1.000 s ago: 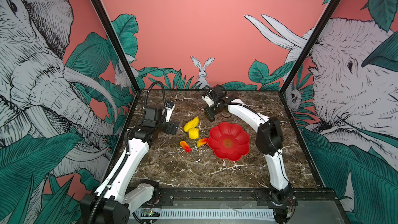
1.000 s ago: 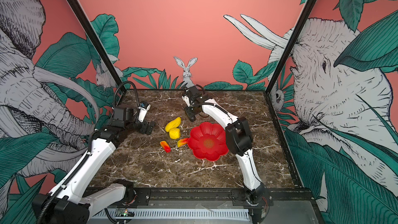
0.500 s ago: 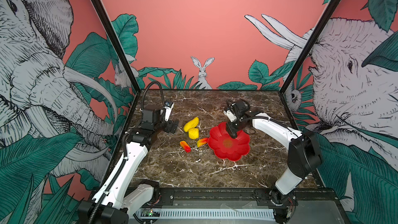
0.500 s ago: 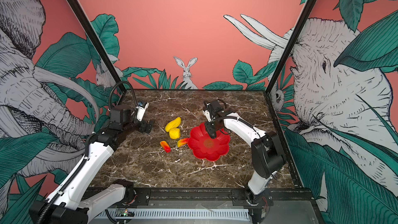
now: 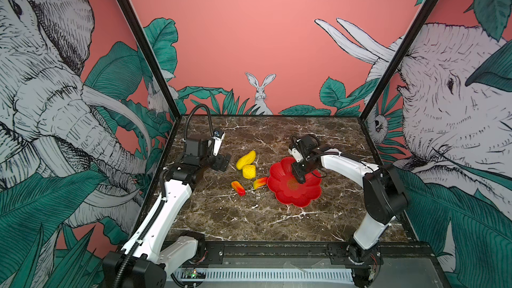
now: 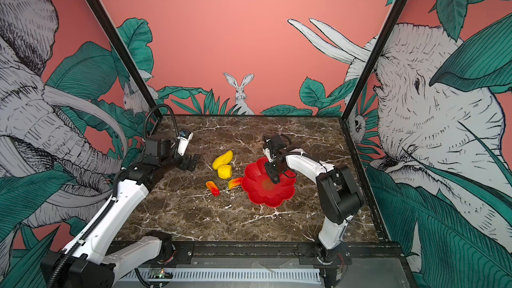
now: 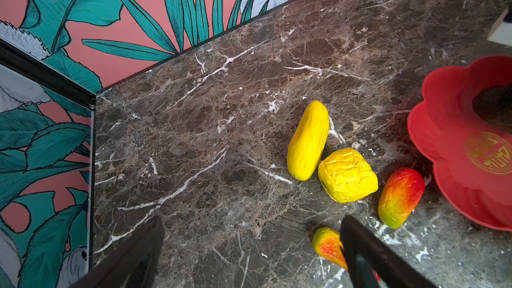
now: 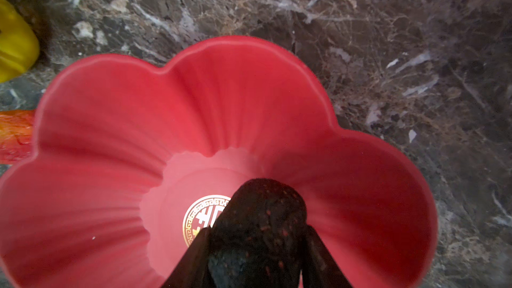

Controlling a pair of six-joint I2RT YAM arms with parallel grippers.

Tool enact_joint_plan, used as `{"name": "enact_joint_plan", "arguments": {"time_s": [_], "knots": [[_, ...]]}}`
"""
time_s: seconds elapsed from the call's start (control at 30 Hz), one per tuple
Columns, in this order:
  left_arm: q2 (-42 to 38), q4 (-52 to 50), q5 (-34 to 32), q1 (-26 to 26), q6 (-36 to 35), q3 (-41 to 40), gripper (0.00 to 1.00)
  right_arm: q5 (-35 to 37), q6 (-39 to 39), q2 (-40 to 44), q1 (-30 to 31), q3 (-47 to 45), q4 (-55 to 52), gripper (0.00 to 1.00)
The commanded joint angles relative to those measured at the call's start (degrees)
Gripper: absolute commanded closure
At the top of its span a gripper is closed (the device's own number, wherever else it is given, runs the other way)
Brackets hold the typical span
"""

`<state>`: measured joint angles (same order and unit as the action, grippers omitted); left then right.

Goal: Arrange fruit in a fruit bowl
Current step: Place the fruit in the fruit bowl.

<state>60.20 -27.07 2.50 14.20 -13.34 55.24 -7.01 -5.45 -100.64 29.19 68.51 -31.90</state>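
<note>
Right end effector (image 8: 257, 229) grasps the black oval (image 8: 260, 209) over the fruit bowl (image 8: 110, 134).

One red flower-shaped bowl (image 5: 300, 199), one long yellow fruit (image 5: 245, 159), one bumpy yellow fruit (image 5: 248, 171), two red-orange-yellow fruits (image 5: 238, 188) (image 5: 260, 182), one black oval (image 8: 257, 217)

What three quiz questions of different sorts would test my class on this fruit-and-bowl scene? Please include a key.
1. True or false: the right gripper holds the black oval over the red bowl.
2. How many fruit pieces lie on the marble table, outside the bowl?
3. The left gripper is: A) open, holding nothing; B) shut on a yellow fruit; C) inside the bowl.

Key: 1 true; 2 four; 3 A.
</note>
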Motion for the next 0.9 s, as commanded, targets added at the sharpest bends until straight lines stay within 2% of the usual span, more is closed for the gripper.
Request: {"name": "enact_joint_plan", "arguments": {"time_s": [0.0,0.13,0.33,0.77,0.8,0.87], "knots": [[-0.3,-0.9,0.0,-0.1,-0.9,-0.5,0.00,0.9,-0.7,-1.3,-0.4,-0.2,2.1,0.82],[-0.2,-0.9,0.0,-0.2,-1.0,-0.5,0.00,1.9,-0.5,-2.8,-0.4,0.0,2.4,0.81],[-0.5,-1.0,-0.1,-0.2,-1.0,-0.5,0.00,2.7,0.0,-4.2,-0.4,0.3,2.0,0.71],[-0.8,-1.0,0.0,-0.2,-1.0,-0.6,0.00,4.3,3.4,2.8,0.2,6.3,-6.8,0.12],[-0.8,-1.0,0.0,-0.2,-1.0,-0.5,0.00,4.3,3.9,3.2,0.5,8.1,-7.6,0.04],[-0.8,-1.0,0.0,-0.2,-1.0,-0.5,0.01,4.1,4.9,4.0,1.7,10.8,-9.0,0.01]]}}
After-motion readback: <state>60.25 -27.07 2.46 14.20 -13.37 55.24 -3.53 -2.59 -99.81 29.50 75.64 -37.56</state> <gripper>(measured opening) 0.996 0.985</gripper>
